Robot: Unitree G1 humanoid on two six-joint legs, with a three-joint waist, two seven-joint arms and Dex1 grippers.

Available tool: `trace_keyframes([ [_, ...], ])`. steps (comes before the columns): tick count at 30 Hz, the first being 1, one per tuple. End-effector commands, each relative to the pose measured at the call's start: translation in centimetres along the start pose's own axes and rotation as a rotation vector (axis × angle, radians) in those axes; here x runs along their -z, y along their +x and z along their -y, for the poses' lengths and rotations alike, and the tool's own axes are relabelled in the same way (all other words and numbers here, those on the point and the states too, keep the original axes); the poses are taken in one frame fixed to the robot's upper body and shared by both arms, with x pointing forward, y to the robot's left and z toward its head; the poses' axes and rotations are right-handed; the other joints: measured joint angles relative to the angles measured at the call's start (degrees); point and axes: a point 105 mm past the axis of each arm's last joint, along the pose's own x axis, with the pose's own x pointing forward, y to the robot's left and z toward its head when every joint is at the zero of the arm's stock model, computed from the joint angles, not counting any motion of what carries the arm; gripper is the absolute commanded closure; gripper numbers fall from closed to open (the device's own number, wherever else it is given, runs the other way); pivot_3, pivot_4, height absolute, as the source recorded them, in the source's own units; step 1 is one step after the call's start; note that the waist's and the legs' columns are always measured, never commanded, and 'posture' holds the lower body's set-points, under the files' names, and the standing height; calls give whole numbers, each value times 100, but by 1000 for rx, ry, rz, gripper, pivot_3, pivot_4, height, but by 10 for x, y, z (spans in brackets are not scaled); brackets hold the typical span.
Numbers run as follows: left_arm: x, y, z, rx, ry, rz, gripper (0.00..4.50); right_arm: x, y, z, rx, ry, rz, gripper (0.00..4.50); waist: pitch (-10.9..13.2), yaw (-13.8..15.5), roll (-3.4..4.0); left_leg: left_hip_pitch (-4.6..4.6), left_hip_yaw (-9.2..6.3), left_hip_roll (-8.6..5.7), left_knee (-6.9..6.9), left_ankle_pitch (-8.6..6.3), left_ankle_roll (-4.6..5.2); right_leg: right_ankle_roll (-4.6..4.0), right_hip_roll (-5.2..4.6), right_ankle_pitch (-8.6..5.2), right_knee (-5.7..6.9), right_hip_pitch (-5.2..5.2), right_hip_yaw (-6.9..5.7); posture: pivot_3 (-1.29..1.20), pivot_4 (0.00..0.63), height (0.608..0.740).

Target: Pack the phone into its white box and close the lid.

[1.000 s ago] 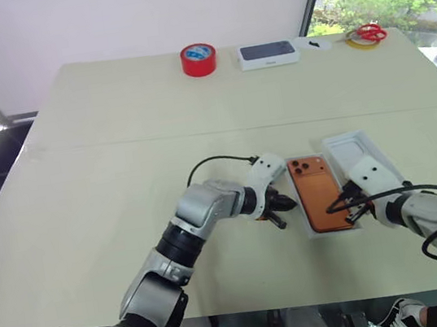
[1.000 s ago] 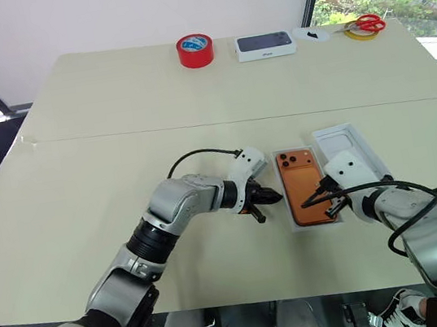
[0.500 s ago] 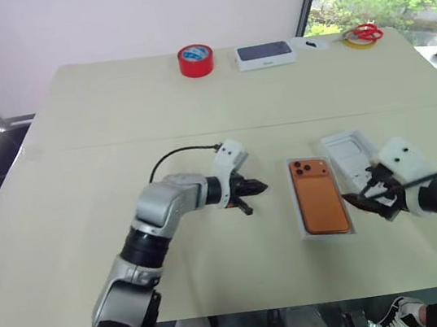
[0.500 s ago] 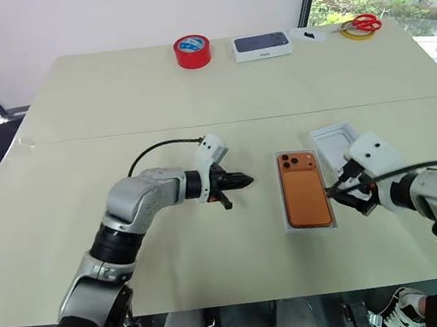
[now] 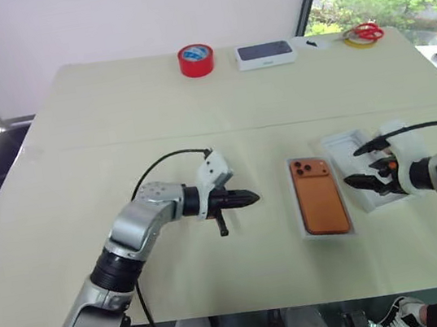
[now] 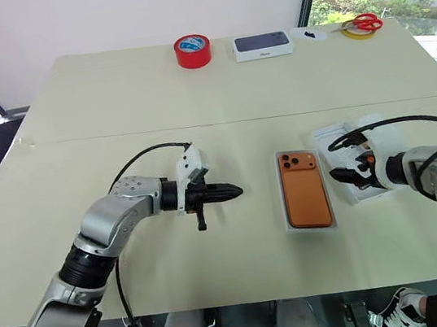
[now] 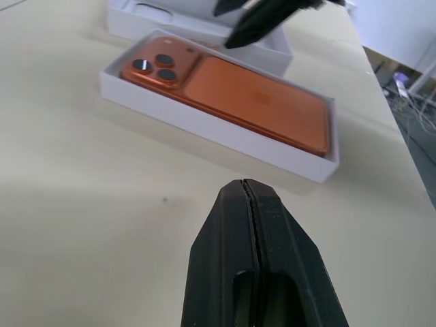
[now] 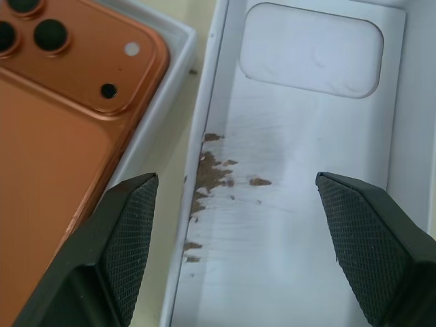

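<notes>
1. The phone (image 5: 319,195) is seated face down in the white box (image 5: 303,221), just right of the table's (image 5: 112,113) centre, so packing is judged done.
2. Its long axis runs 12 to 6 o'clock, lenses at the 12 end.
3. The lid (image 5: 349,146), lying inside-up at the box's 2 o'clock, is straddled by the released right gripper (image 5: 377,177), presumably for pickup.
4. The left gripper (image 5: 247,199), clenched and empty, is parked at the box's 9 o'clock.

1. Wide bare table (image 5: 101,148) spreads over the frame's left and centre; I can pass freely there.
2. My left gripper (image 5: 249,199), shut, hangs mid-frame; open tabletop separates it from the white box (image 5: 303,225) holding the phone (image 5: 321,197).
3. My right gripper (image 5: 361,182), spread, hovers over the lid (image 5: 346,144) at right.
</notes>
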Motion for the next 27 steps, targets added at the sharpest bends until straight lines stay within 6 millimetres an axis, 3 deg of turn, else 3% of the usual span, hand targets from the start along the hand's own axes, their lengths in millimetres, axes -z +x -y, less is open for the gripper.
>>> trace_keyframes([
  [1,-4,0,14,57,123,-2,4500,-7,4,-2,-9,-11,-26,618,0,-1,3,0,3,0,1,0,0,0,0,0,3,-2,1,0,150,730],
  [3,-3,0,17,73,147,-4,4500,-8,9,-3,-13,-8,-45,618,0,-1,4,-1,7,0,2,0,0,0,0,0,4,-3,1,0,150,730],
  [5,-3,0,17,75,162,-2,4500,-10,13,-2,-4,-1,-58,1165,0,-3,5,0,6,1,4,0,0,0,0,0,4,-2,2,0,150,730],
  [12,-6,-4,12,27,219,36,4500,-24,9,3,18,48,-33,4462,0,13,5,-1,11,1,4,0,0,0,-1,0,4,-3,2,0,150,730],
  [15,-4,-6,10,5,217,38,4500,-32,1,4,20,69,5,4462,0,15,5,-2,14,1,3,0,0,0,-1,0,5,-5,2,0,150,730],
  [20,-1,-15,-3,-69,182,45,4500,-79,-37,-11,-98,171,236,4462,4,-27,14,-1,8,3,3,0,0,0,-1,1,10,-8,7,0,150,730],
  [24,2,-27,-20,-153,147,59,4500,-108,-51,-50,-386,224,414,4462,2,-104,14,1,1,5,0,1,-1,-1,2,1,20,-6,3,0,150,730],
  [27,4,-31,-33,-205,138,60,4500,-108,-46,-79,-550,280,438,4462,2,-129,14,2,1,5,2,1,-1,-1,1,1,22,-4,3,0,150,730],
])
